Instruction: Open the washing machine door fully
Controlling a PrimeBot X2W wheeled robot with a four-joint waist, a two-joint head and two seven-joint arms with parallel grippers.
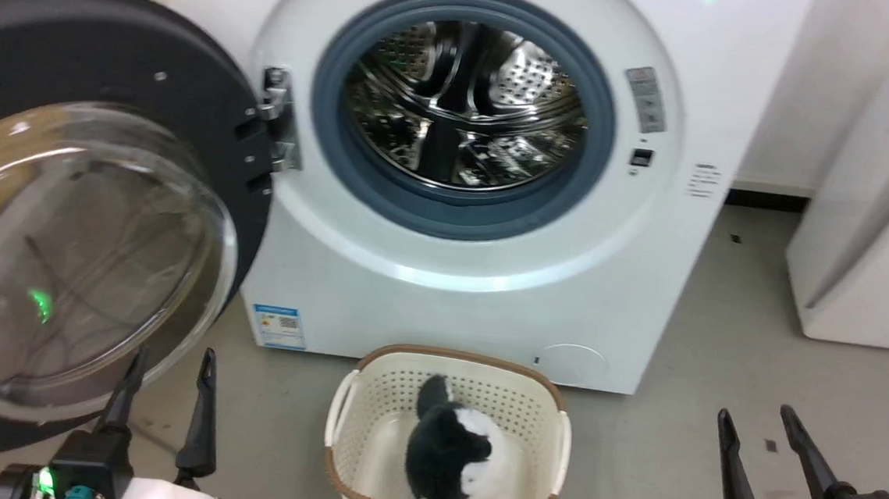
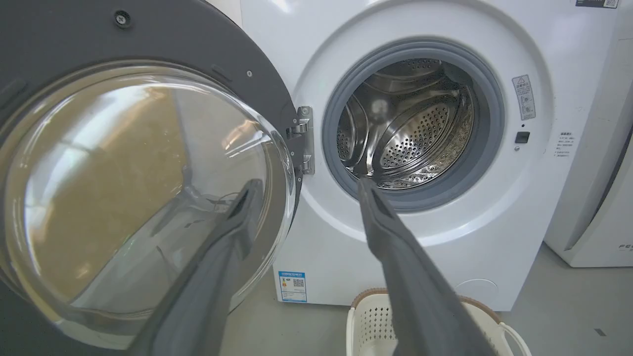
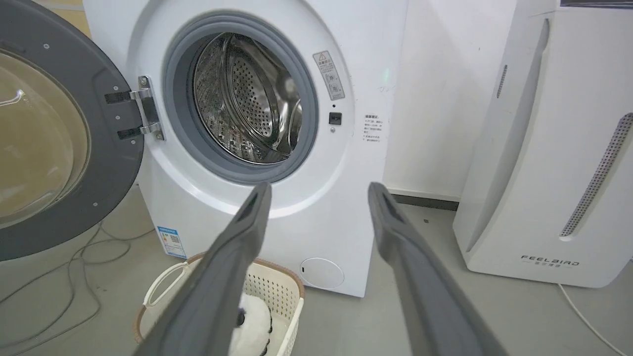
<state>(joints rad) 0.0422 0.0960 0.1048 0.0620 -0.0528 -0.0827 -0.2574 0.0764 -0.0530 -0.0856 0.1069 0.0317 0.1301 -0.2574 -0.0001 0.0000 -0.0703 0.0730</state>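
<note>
Just ahead of left claw (image 1: pixel 175 356): washing machine door (image 1: pixel 88 201), swung wide.

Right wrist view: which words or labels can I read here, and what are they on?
"FEELBIRD": near the foot of the tall white box-shaped appliance.
On the big white front-loading washing machine, the blue label, grey warning sticker and small printed label: too small to read.

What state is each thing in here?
washing machine door: open, swung wide on its hinge
drum: nothing visible inside
basket: upright, holding a plush toy
left end effector: open, holding nothing
right end effector: open, holding nothing
</note>
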